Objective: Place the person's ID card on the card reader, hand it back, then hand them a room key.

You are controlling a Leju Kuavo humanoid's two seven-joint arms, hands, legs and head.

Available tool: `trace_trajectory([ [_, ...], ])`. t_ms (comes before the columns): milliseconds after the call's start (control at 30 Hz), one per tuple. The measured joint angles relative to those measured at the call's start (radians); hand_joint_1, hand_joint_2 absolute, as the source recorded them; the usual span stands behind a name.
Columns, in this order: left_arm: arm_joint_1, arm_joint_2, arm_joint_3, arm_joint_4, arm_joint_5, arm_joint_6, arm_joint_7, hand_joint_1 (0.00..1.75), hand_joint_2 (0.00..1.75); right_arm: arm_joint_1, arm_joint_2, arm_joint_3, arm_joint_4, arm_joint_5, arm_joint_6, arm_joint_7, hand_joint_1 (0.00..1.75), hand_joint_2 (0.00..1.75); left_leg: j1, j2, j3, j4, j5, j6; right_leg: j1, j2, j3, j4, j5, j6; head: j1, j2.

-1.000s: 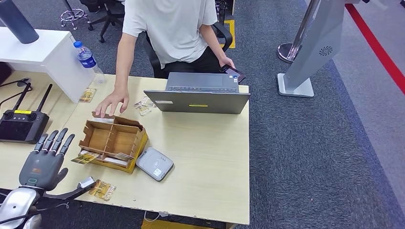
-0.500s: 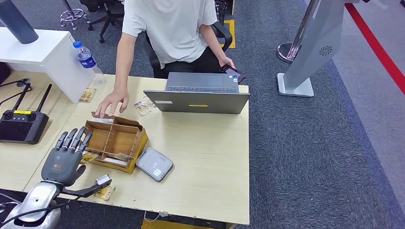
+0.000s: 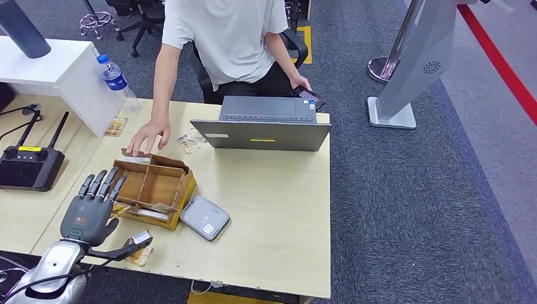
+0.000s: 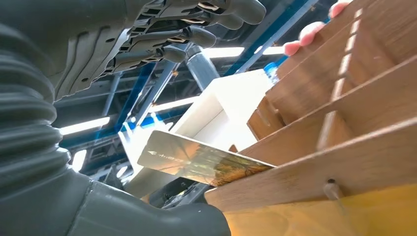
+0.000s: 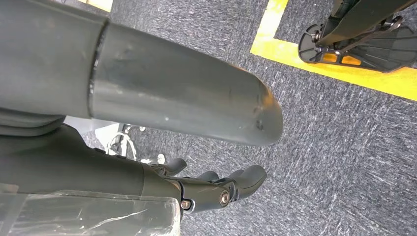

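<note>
My left hand (image 3: pixel 90 209) hovers with fingers spread beside the near-left side of the wooden divided box (image 3: pixel 155 187), holding nothing. A gold-patterned card (image 3: pixel 118 208) pokes out of that side of the box; the left wrist view has this card (image 4: pixel 196 161) sticking out past the box wall (image 4: pixel 344 147), between my thumb and fingers, untouched. Another card (image 3: pixel 140 256) lies on the table just beyond my thumb tip. The grey card reader (image 3: pixel 204 217) sits right of the box. A person's hand (image 3: pixel 149 135) rests on the box's far edge. My right hand (image 5: pixel 216 189) hangs over carpet, holding nothing.
A laptop (image 3: pixel 263 130) stands at the far table edge, with loose cards (image 3: pixel 189 140) to its left. A black remote controller (image 3: pixel 28 166) lies on the left table, a water bottle (image 3: pixel 116 78) beside the white stand. The person holds a phone (image 3: pixel 309 97).
My left hand has moved right and forward, from beside the controller up to the box's left side, its thumb now near the card on the table. The person's hand stayed put.
</note>
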State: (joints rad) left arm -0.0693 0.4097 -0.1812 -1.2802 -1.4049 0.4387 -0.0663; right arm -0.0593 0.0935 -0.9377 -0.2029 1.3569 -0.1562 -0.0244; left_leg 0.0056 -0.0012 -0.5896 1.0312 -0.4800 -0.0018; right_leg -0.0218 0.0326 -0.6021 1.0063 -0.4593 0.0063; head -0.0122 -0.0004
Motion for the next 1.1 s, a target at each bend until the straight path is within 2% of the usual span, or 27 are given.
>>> trace_trajectory([
  [33,0.000,0.000,0.000,0.000,0.002,0.000,0.005,0.00,1.75,0.000,0.000,0.000,0.000,0.000,0.000,0.000,0.00,0.00,0.000,0.000,0.000,0.000,0.000,0.000,0.000,0.000,0.000,0.000,0.000,0.000,0.000,0.000],
  [167,-0.001,0.000,0.000,0.000,0.012,-0.009,0.028,1.75,1.75,0.000,0.000,0.000,0.000,0.000,-0.001,0.000,0.00,0.00,0.000,0.000,0.000,0.000,0.000,0.000,0.000,0.000,0.000,0.000,0.000,0.000,0.000,0.000],
  [467,0.000,-0.001,0.000,0.000,0.045,-0.068,0.027,1.75,1.75,0.000,0.000,0.000,0.000,0.010,-0.002,0.000,0.00,0.00,0.000,0.000,0.000,0.000,0.000,0.000,0.000,0.000,0.000,0.000,0.000,0.000,0.000,0.000],
  [1100,-0.001,-0.001,0.001,-0.004,0.069,-0.088,0.026,1.75,1.75,0.000,0.000,0.000,0.000,0.010,-0.006,0.000,0.00,0.00,0.000,0.000,0.000,0.000,0.000,0.000,0.000,0.000,0.000,0.000,0.000,0.000,0.000,0.000],
])
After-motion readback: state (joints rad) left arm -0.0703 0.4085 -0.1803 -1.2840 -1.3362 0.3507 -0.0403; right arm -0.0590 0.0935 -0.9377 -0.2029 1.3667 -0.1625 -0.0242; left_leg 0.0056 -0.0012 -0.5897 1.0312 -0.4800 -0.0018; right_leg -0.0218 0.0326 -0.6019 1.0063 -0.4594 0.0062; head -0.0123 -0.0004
